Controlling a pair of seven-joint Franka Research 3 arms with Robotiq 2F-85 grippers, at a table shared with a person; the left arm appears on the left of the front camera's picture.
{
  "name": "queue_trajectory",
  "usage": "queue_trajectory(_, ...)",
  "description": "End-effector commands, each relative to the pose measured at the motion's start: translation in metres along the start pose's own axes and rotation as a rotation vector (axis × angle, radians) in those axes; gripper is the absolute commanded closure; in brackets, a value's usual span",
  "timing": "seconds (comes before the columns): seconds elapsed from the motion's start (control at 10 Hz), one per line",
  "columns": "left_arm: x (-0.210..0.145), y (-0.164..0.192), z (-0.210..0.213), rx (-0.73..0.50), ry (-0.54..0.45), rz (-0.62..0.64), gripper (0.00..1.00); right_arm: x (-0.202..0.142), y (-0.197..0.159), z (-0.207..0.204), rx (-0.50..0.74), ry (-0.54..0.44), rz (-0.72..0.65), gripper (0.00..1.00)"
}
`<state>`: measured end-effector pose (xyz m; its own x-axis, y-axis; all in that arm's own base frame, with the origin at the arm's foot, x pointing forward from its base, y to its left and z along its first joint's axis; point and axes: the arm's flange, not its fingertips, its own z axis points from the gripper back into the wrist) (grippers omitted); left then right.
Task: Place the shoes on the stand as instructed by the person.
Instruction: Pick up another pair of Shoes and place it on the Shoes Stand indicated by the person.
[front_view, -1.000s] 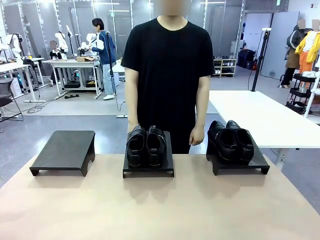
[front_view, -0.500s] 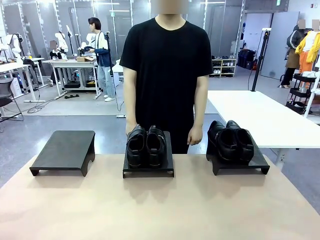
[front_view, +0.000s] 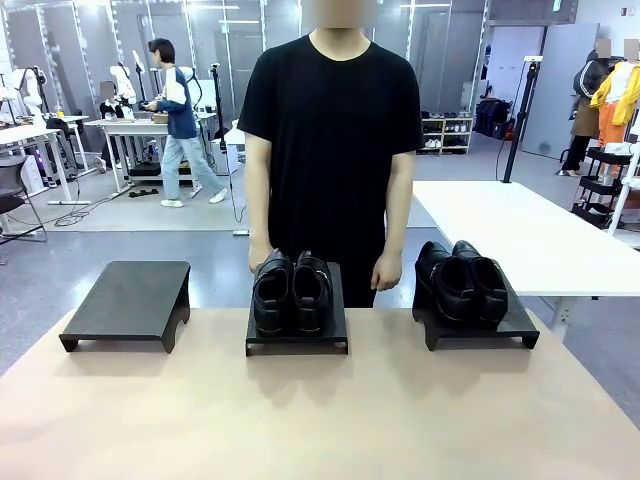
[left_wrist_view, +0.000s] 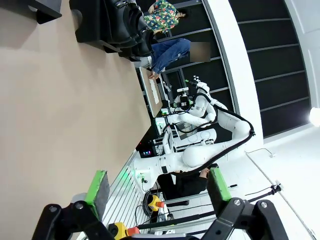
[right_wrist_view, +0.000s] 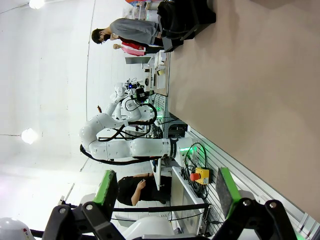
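Note:
One pair of glossy black shoes (front_view: 292, 292) sits on the middle stand (front_view: 297, 343). A second pair of shoes (front_view: 461, 283) sits on the right stand (front_view: 520, 328). The left stand (front_view: 130, 298) is bare. The person (front_view: 335, 130) stands behind the table with both hands hanging near its far edge. My left gripper (left_wrist_view: 158, 186) is open above the table, with nothing between its green pads (left_wrist_view: 97, 187); a stand with shoes (left_wrist_view: 125, 22) lies far off. My right gripper (right_wrist_view: 166, 186) is open too, holding nothing, far from a stand with shoes (right_wrist_view: 177, 17).
The tan table (front_view: 320, 420) is bare in front of the three stands. A white table (front_view: 520, 235) stands behind on the right. The left wrist view shows the other white arm (left_wrist_view: 200, 152) beyond the table edge. The right wrist view shows its counterpart (right_wrist_view: 130, 145).
Shoes, stands and both grippers have not moved. The person's hands shifted slightly, and someone far behind walked to the left.

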<state>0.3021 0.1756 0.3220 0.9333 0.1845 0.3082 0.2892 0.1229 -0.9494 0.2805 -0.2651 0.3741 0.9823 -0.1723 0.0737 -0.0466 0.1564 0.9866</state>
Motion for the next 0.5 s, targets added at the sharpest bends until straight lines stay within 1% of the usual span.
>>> queue_trajectory(0.0,-0.0005,-0.0049,0.0017,0.010,0.012,0.006,0.00,-0.0030,0.0009,-0.0003,-0.014,0.002,0.005,0.00)
queue_trajectory(0.4,-0.0005,-0.0049,0.0017,0.010,0.012,0.006,0.00,-0.0030,0.0009,-0.0003,-0.014,0.002,0.005,0.00)
